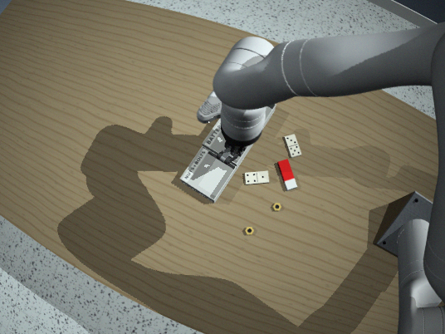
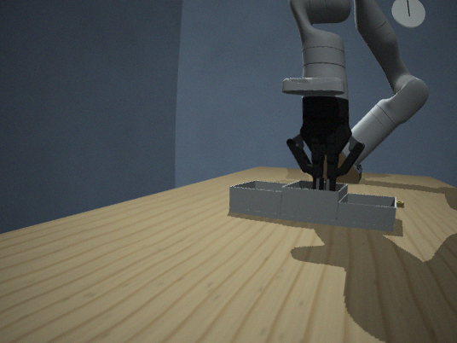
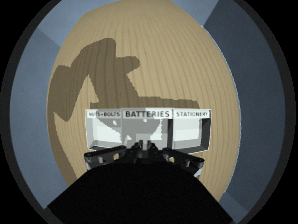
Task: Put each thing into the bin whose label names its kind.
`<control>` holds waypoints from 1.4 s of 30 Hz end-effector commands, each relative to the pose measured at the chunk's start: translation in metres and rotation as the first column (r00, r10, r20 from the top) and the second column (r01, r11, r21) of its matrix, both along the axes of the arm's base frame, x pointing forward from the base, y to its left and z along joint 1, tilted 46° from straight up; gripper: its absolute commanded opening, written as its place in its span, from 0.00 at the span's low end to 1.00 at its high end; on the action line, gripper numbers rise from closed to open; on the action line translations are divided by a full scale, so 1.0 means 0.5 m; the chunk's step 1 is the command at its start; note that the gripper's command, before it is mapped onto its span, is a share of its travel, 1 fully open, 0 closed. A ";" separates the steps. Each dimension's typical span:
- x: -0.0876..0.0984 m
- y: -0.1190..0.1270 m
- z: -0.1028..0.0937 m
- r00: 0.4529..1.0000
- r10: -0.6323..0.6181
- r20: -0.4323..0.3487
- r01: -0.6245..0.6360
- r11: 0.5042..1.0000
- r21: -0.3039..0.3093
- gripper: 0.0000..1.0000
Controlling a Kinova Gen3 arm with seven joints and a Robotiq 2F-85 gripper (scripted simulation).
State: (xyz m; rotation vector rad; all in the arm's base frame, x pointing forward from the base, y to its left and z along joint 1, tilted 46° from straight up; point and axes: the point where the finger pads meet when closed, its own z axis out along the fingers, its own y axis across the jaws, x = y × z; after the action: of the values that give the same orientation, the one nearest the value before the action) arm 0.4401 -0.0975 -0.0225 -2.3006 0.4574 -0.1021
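Observation:
A joined row of three grey bins stands on the table: NUTS+BOLTS (image 1: 195,164) (image 2: 367,215) (image 3: 104,114), BATTERIES (image 2: 310,206) (image 3: 147,114) and STATIONERY (image 2: 256,201) (image 3: 192,114). My gripper (image 1: 227,158) (image 2: 324,186) (image 3: 144,144) points down with its fingertips in the BATTERIES bin. Its fingers are nearly together, and I see nothing held; the tips are partly hidden. A red-and-white eraser (image 1: 286,174) lies on the table. Two brass nuts (image 1: 276,207) (image 1: 249,230) lie nearer the arm's base. Two dominoes (image 1: 292,145) (image 1: 256,178) lie beside the bins.
The arm hides much of the BATTERIES and STATIONERY bins in the top view. A raised divider stands between NUTS+BOLTS and BATTERIES, close to the fingers. The arm's base (image 1: 407,224) stands at the right. Arm shadows cross the table (image 1: 83,75).

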 end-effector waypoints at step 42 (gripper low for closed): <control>-0.011 -0.040 0.040 1.000 -0.001 0.001 0.001 1.000 -0.001 0.09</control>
State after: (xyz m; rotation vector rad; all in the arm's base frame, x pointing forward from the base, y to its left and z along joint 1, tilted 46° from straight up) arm 0.4343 -0.1126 -0.0048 -2.2986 0.4524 -0.0972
